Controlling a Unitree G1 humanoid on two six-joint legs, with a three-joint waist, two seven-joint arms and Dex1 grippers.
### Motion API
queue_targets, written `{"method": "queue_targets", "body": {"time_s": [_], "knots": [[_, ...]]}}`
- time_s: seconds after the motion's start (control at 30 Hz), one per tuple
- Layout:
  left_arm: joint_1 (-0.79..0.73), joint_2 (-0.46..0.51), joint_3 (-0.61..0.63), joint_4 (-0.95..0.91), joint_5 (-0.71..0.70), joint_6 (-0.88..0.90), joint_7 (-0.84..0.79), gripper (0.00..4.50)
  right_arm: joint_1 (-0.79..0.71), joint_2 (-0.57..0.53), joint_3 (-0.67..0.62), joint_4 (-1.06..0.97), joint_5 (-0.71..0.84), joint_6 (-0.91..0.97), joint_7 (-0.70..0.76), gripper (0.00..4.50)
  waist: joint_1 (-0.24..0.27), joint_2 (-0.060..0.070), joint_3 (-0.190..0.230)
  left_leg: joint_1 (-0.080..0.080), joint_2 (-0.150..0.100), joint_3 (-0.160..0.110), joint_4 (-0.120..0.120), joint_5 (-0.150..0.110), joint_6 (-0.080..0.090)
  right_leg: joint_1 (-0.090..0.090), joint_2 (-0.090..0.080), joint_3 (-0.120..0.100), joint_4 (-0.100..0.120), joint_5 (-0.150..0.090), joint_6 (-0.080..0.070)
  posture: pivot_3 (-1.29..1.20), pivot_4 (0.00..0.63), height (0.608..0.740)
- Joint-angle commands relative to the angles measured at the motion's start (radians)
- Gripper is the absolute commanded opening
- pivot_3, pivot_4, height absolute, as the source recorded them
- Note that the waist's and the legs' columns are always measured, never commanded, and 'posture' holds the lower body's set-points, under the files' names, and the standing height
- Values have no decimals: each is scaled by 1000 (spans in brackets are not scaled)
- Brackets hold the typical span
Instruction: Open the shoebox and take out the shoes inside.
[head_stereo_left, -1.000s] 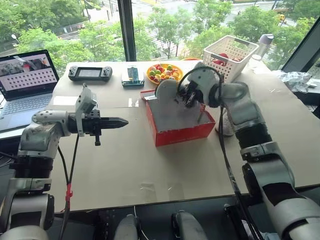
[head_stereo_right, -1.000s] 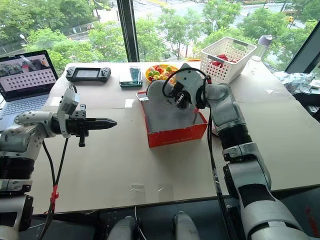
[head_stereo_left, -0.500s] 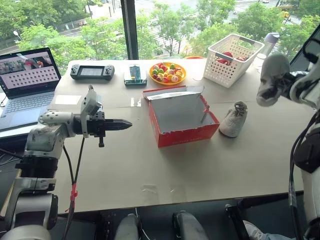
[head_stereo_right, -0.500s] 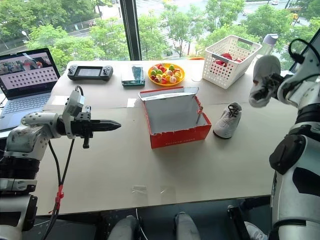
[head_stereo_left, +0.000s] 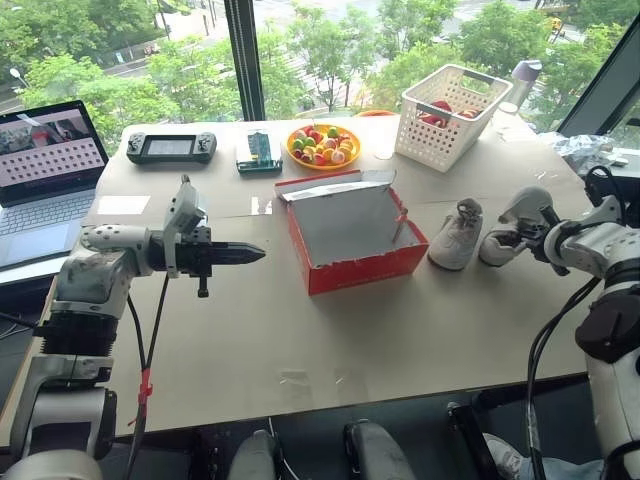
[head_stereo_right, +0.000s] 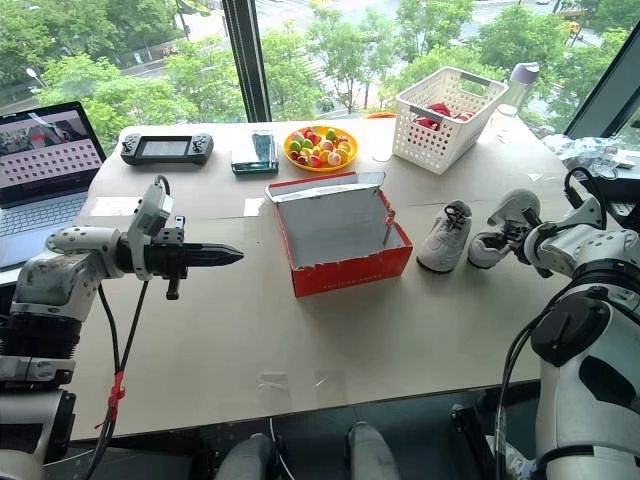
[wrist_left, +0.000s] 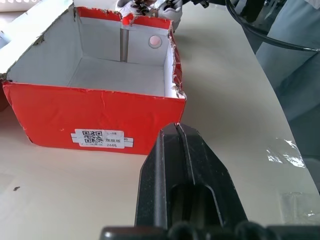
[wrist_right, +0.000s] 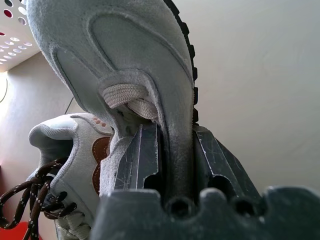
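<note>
The red shoebox stands open at mid-table, its greyish-white inside empty and its lid raised at the back. One grey-beige shoe lies on the table just right of the box. My right gripper is shut on the second shoe, clamping its upper edge, tilted low over the table beside the first shoe. Whether it touches the table I cannot tell. Left of the box my left gripper hovers shut and empty, pointing at the box's labelled end.
A white basket stands at the back right, with a bottle beyond it. A fruit plate, a small device and a game controller line the back. A laptop is far left, crumpled plastic far right.
My right arm carried the second shoe from over the box out to the right, first high, then down beside the first shoe. The left gripper has kept still.
</note>
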Motion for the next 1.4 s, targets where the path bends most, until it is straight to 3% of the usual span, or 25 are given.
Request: {"method": "queue_targets", "body": {"time_s": [0.03,0.3,0.4,0.63,0.83,1.07,1.13,1.23,1.3,1.4], "knots": [[-24,-1,6,-16,-3,-10,-5,0,27,-8,22,2,10,33,7,822,0,0,0,0,0,0,0,0,0,0,0,0,0,0,0,0,150,738],[-23,-1,6,-14,-3,-11,-5,0,29,-24,92,-8,-18,63,59,822,0,0,0,1,1,0,0,0,0,1,1,0,0,0,0,0,150,738],[-20,-4,5,-17,-4,-11,-4,0,50,-19,84,12,-7,6,38,1572,1,0,0,2,1,0,0,0,0,1,1,0,0,0,0,0,150,738],[-22,-5,5,-19,-6,-4,-4,0,5,-12,146,-17,-28,-74,95,3944,-3,0,0,3,0,0,0,0,0,1,1,2,1,0,0,0,150,738],[-16,-4,5,-31,-10,6,-6,0,-73,-41,235,-85,-67,-70,147,3944,-2,0,0,3,0,0,0,0,0,1,0,2,2,0,0,0,150,738],[-23,-6,5,-24,-8,4,-3,0,-94,-64,406,-335,-123,97,255,3944,4,1,0,2,0,0,0,0,0,0,0,2,2,0,0,0,150,738],[-24,-7,10,-20,-7,2,7,0,-45,-74,465,-455,-139,128,314,3944,7,0,0,2,0,0,0,0,0,0,0,2,2,0,0,0,150,738],[-1,-10,41,-36,-4,-10,61,0,202,-116,558,-877,-67,151,529,3944,21,1,0,1,0,0,0,0,0,0,0,1,2,0,0,0,150,738],[19,-12,59,-49,-9,-11,91,0,328,-130,549,-1062,-25,154,592,3944,28,1,0,0,1,0,1,0,1,-1,0,1,3,-1,0,0,150,738],[124,-28,148,-153,-47,31,217,0,723,-136,413,-1496,75,98,733,3944,35,1,0,-1,0,0,1,0,1,-2,0,0,3,-1,0,0,150,738]]}}
